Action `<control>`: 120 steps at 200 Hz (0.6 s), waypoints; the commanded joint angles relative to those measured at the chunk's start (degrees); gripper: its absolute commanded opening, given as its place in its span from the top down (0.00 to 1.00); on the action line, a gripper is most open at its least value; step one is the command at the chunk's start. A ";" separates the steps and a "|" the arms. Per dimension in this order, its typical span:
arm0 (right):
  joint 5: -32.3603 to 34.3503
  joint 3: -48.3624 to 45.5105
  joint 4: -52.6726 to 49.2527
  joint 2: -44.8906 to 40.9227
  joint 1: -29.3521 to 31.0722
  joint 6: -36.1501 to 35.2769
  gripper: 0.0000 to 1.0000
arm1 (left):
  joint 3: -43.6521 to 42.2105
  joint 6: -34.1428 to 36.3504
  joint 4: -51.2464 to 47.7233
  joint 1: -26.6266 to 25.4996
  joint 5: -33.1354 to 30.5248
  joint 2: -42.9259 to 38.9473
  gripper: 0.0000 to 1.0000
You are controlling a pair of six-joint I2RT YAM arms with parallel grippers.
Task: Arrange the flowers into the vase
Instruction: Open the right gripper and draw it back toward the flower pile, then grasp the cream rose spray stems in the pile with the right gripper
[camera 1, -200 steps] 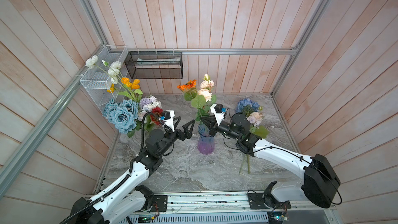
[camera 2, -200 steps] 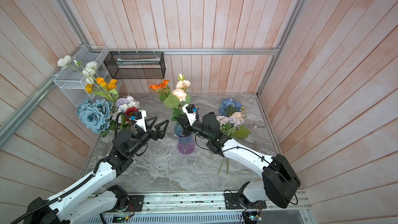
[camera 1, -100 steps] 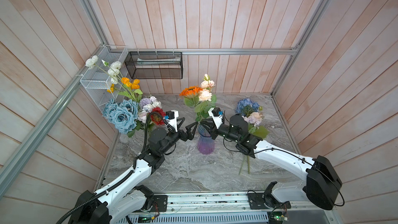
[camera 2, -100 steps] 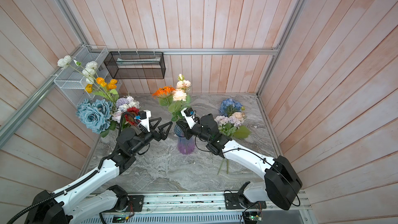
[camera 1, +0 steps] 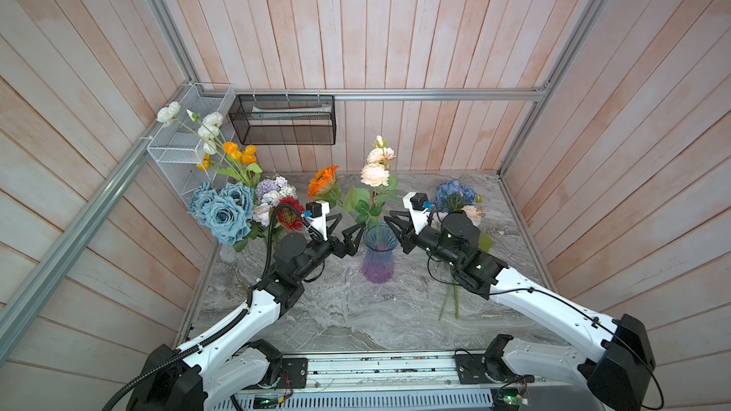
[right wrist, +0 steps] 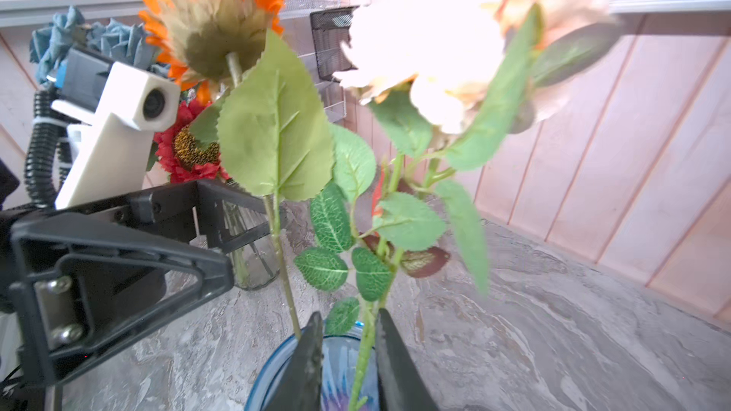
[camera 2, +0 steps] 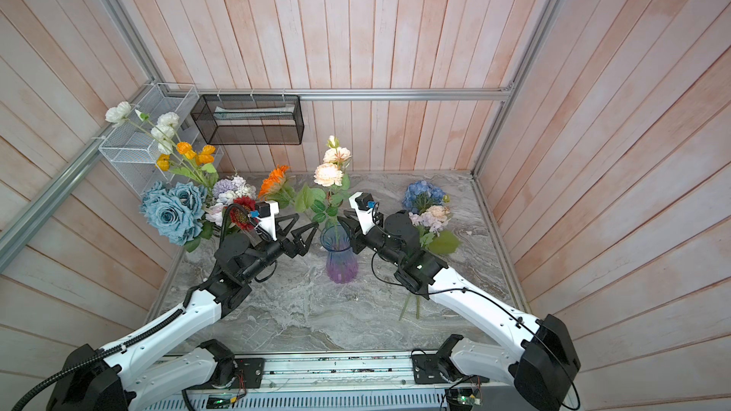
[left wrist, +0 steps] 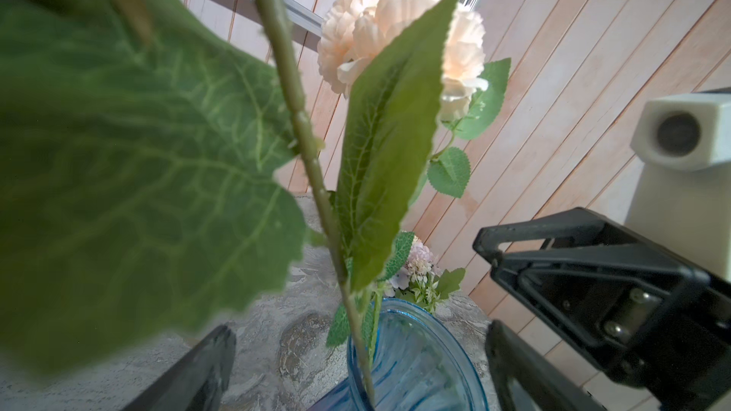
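Release of the peach roses (camera 1: 374, 173) appears to be the step in hand.

Top views: the vase (camera 1: 378, 266) stands mid-table (camera 1: 316, 322). The peach roses and the orange sunflower (camera 1: 322, 180) rise from its mouth. Only the sunflower head sits lower than a second ago, and further left. The left gripper (camera 1: 351, 222) hangs just left of the rim, jaws spread wide and empty. That spread is unchanged, but it now sits closer to the vase. The right gripper (camera 1: 389, 218) sits just right of the rim. At far left, well apart from the vase, stand the dusty-blue roses (camera 1: 221, 211), lilac-white spray (camera 1: 273, 193), red sunflower (camera 1: 288, 217) and poppies (camera 1: 233, 150). At right, the blue hydrangea (camera 1: 455, 193) lies on the table, partly under the right arm.

Left wrist view: the sunflower stem (left wrist: 316, 175) runs down into the blue mouth of the vase. This gripper's fingers flank the vase without touching the stem.

Right wrist view: the right jaws stand narrowly parted with the rose stem (right wrist: 366, 343) between them and a gap showing on one side. A second ago they were clamped. The red sunflower stands above a clear jar (right wrist: 249, 266) beyond.

Judgement: two bunches are delivered, and the remaining bunches must still be fetched. The right gripper should back away without snagging leaves.
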 commanded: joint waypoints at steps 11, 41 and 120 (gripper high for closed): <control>4.06 -0.59 -6.41 -3.32 -6.19 6.31 0.76 | 0.89 -0.75 1.74 0.22 0.04 0.00 0.00; 6.27 -5.29 -10.07 -7.85 -12.30 13.60 0.76 | 0.42 -1.47 1.75 0.09 -0.36 -0.09 0.00; 3.10 -22.38 -14.62 -17.38 -29.47 29.14 0.77 | -0.48 -1.17 1.75 -0.08 -3.52 0.61 0.00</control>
